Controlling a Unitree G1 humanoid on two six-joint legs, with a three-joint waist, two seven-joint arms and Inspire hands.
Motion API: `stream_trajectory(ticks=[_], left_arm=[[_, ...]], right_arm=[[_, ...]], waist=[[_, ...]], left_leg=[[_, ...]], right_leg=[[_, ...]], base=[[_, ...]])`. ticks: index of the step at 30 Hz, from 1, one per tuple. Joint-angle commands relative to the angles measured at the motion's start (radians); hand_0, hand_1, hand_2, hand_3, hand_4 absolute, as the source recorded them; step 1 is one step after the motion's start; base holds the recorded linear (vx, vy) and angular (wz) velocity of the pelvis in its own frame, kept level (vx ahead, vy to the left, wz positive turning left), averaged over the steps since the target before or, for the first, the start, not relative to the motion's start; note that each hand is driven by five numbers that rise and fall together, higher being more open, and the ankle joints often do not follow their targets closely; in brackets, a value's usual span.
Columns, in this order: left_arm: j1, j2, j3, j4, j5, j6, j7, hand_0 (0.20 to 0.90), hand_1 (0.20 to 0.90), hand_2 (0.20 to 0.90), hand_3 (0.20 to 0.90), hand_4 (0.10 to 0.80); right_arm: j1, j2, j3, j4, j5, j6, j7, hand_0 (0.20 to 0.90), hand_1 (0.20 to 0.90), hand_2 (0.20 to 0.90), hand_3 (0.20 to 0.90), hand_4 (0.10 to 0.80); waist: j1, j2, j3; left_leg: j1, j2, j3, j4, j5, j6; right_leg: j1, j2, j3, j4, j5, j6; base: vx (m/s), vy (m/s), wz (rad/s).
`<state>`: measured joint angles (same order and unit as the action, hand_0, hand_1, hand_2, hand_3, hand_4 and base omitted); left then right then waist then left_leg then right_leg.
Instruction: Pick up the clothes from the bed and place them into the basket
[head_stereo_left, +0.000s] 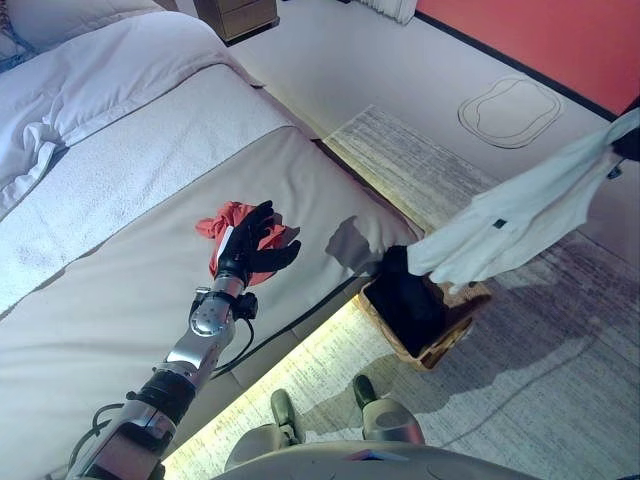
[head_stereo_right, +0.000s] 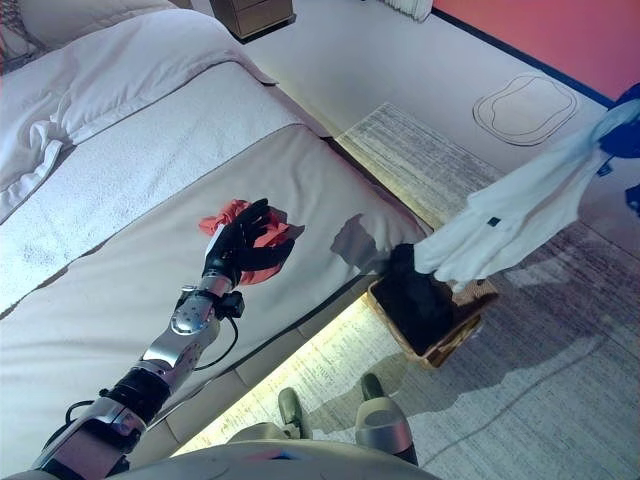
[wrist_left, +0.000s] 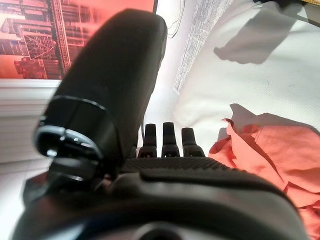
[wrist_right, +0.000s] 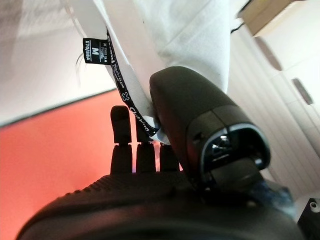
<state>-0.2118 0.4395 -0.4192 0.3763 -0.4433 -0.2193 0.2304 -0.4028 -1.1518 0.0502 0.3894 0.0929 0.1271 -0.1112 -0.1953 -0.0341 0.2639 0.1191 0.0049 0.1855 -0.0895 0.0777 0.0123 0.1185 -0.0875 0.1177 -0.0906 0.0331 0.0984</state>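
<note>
Right eye view: you are holding a white garment (head_stereo_right: 520, 215) pinched in the right hand (wrist_right: 165, 150), its lower end hanging over the basket (head_stereo_right: 465, 335) beside the bed (head_stereo_right: 120, 190). Dark clothing is already lying in the basket. A red garment (head_stereo_right: 250, 235) is remaining on the bed; your left hand (head_stereo_right: 240, 248) is hovering above it, fingers relaxed.

My left hand (wrist_left: 165, 195) fills the near edge, thumb (wrist_left: 112, 85) standing up large and my fingers (wrist_left: 170, 140) in a straight, relaxed row, holding nothing. Just past them lies a crumpled red garment (wrist_left: 272, 160) on the pale bed (wrist_left: 260, 80), beside my fingers but not gripped. Beyond the bed's edge shows a strip of rug (wrist_left: 197, 35).
</note>
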Motion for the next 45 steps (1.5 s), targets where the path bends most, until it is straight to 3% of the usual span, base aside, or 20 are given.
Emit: stream_trajectory(ticks=[1, 9, 17, 25, 26, 27, 28, 45], left_arm=[[-0.048, -0.010, 0.052, -0.003, 0.050, -0.097, 0.025, 0.900, 0.900, 0.900, 0.900, 0.800], [-0.076, -0.022, 0.060, -0.021, 0.070, -0.068, 0.045, 0.900, 0.900, 0.900, 0.900, 0.800], [-0.088, -0.034, 0.030, -0.031, 0.074, -0.059, 0.047, 0.900, 0.900, 0.900, 0.900, 0.800], [-0.085, -0.026, 0.003, -0.024, 0.060, -0.058, 0.033, 0.900, 0.900, 0.900, 0.900, 0.800], [-0.082, -0.021, 0.003, -0.024, 0.056, -0.056, 0.025, 0.900, 0.900, 0.900, 0.900, 0.800], [-0.084, -0.016, -0.002, -0.029, 0.050, -0.052, 0.026, 0.900, 0.900, 0.900, 0.900, 0.800], [-0.085, -0.014, -0.005, -0.031, 0.048, -0.050, 0.026, 0.900, 0.900, 0.900, 0.900, 0.800], [-0.043, 0.026, 0.023, -0.046, 0.030, -0.051, 0.022, 0.900, 0.900, 0.900, 0.900, 0.800]], right_arm=[[0.017, 0.021, -0.075, 0.006, -0.063, 0.016, -0.062, 0.300, 0.300, 0.300, 0.200, 0.100], [0.057, 0.177, -0.013, 0.055, -0.052, 0.050, -0.034, 0.300, 0.300, 0.300, 0.200, 0.100], [-0.011, 0.287, 0.090, 0.261, -0.009, 0.034, -0.044, 0.300, 0.300, 0.300, 0.200, 0.100], [-0.075, 0.344, 0.105, 0.562, 0.030, -0.045, -0.026, 0.300, 0.300, 0.300, 0.200, 0.100], [-0.088, 0.341, 0.110, 0.597, 0.027, -0.054, -0.027, 0.392, 0.392, 0.392, 0.307, 0.207], [-0.102, 0.345, 0.117, 0.619, 0.030, -0.055, -0.037, 0.540, 0.540, 0.540, 0.480, 0.380], [-0.109, 0.345, 0.117, 0.626, 0.029, -0.053, -0.039, 0.900, 0.900, 0.900, 0.900, 0.800], [-0.061, 0.369, 0.126, 0.628, -0.035, -0.067, -0.081, 0.900, 0.900, 0.900, 0.900, 0.800]], waist=[[0.007, -0.039, -0.171], [0.016, -0.039, -0.153], [0.047, -0.025, -0.145], [0.092, -0.019, -0.141], [0.100, -0.020, -0.142], [0.106, -0.020, -0.140], [0.109, -0.019, -0.139], [0.138, -0.015, -0.131]], left_leg=[[0.040, 0.028, -0.029, 0.006, -0.172, -0.016], [0.037, 0.030, -0.022, 0.014, -0.172, -0.012], [0.038, 0.026, -0.028, 0.022, -0.179, -0.011], [0.040, 0.021, -0.055, 0.021, -0.180, -0.009], [0.039, 0.021, -0.059, 0.022, -0.180, -0.010], [0.035, 0.022, -0.062, 0.023, -0.178, -0.011], [0.033, 0.022, -0.064, 0.023, -0.177, -0.011], [0.022, 0.028, -0.088, 0.026, -0.163, -0.017]], right_leg=[[-0.082, 0.063, -0.007, 0.050, 0.000, -0.007], [-0.086, 0.060, -0.013, 0.055, 0.002, -0.008], [-0.076, 0.055, -0.031, 0.057, -0.003, -0.011], [-0.063, 0.048, -0.049, 0.046, -0.001, -0.012], [-0.061, 0.047, -0.051, 0.043, 0.000, -0.011], [-0.063, 0.046, -0.054, 0.044, 0.000, -0.012], [-0.065, 0.045, -0.056, 0.044, 0.001, -0.012], [-0.061, 0.040, -0.095, 0.050, -0.009, -0.017]], base=[[0.000, 0.000, 0.00], [-0.014, -0.009, -0.01], [0.003, -0.005, 0.02], [0.049, -0.035, 0.06], [0.038, -0.051, 0.07], [0.023, -0.048, 0.09], [0.001, -0.039, 0.13], [0.032, -0.017, 0.06]])
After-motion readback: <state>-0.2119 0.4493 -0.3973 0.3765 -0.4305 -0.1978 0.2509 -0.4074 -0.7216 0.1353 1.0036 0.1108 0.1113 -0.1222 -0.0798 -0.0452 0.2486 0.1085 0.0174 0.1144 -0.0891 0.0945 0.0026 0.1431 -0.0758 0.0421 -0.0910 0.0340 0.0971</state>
